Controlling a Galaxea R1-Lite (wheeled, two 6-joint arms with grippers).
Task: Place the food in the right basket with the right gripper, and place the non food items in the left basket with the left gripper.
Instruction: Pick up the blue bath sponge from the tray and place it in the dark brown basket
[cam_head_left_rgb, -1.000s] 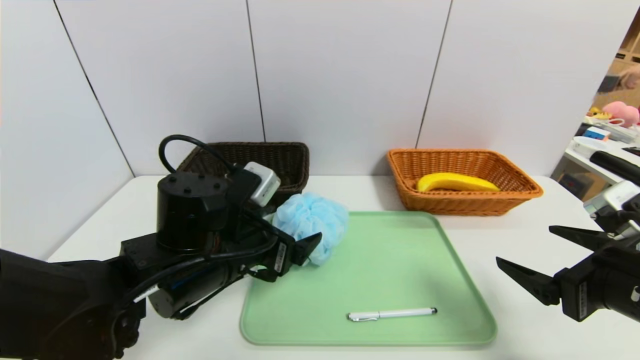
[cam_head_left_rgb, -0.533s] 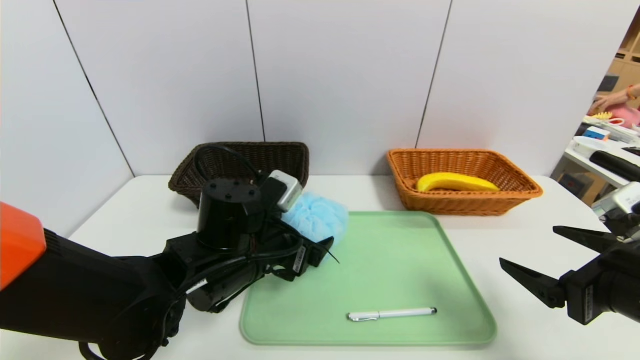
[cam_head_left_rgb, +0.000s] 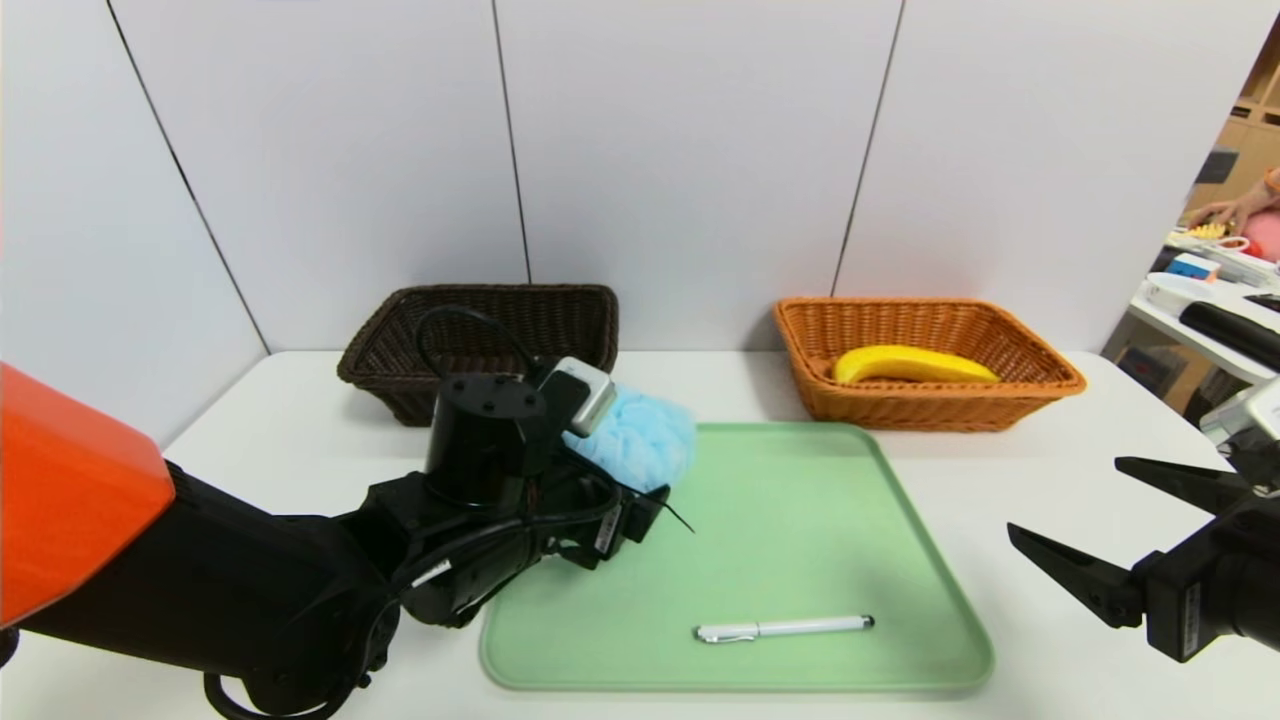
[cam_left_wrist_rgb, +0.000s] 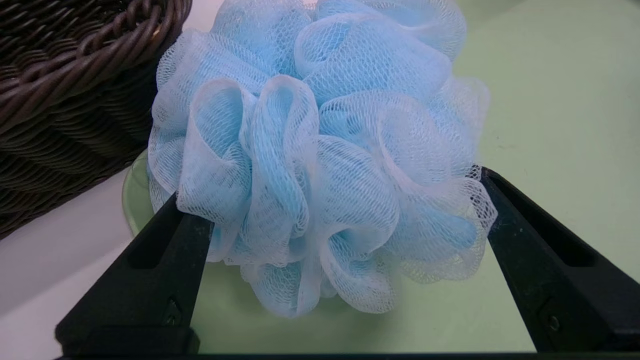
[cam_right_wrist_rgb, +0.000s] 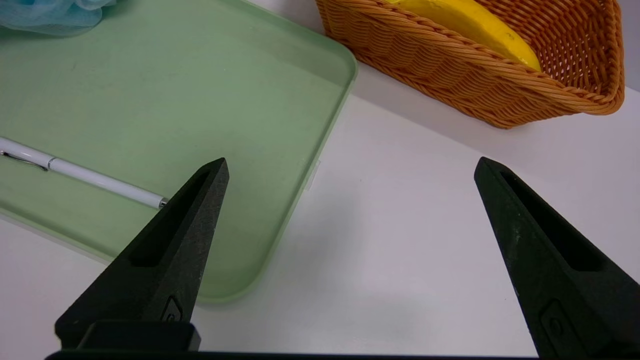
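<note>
The light-blue mesh bath pouf (cam_head_left_rgb: 645, 437) sits on the far left corner of the green tray (cam_head_left_rgb: 800, 520), close to the dark brown left basket (cam_head_left_rgb: 400, 385). My left gripper (cam_head_left_rgb: 650, 505) is open and straddles the pouf (cam_left_wrist_rgb: 320, 165), with one black finger on each side brushing the mesh. The white pen (cam_head_left_rgb: 785, 628) lies on the tray near its front edge. The yellow banana (cam_head_left_rgb: 915, 365) lies inside the orange-tan right basket (cam_head_left_rgb: 940, 408). My right gripper (cam_head_left_rgb: 1065, 497) hovers open and empty over bare table right of the tray (cam_right_wrist_rgb: 200, 125).
White wall panels stand right behind both baskets. The white table (cam_head_left_rgb: 1040, 470) shows bare between the tray and the right gripper. Another table with clutter (cam_head_left_rgb: 1210, 275) stands beyond the right edge.
My left arm has reached forward and to the right, bringing its open fingers around the pouf. The right gripper has barely moved.
</note>
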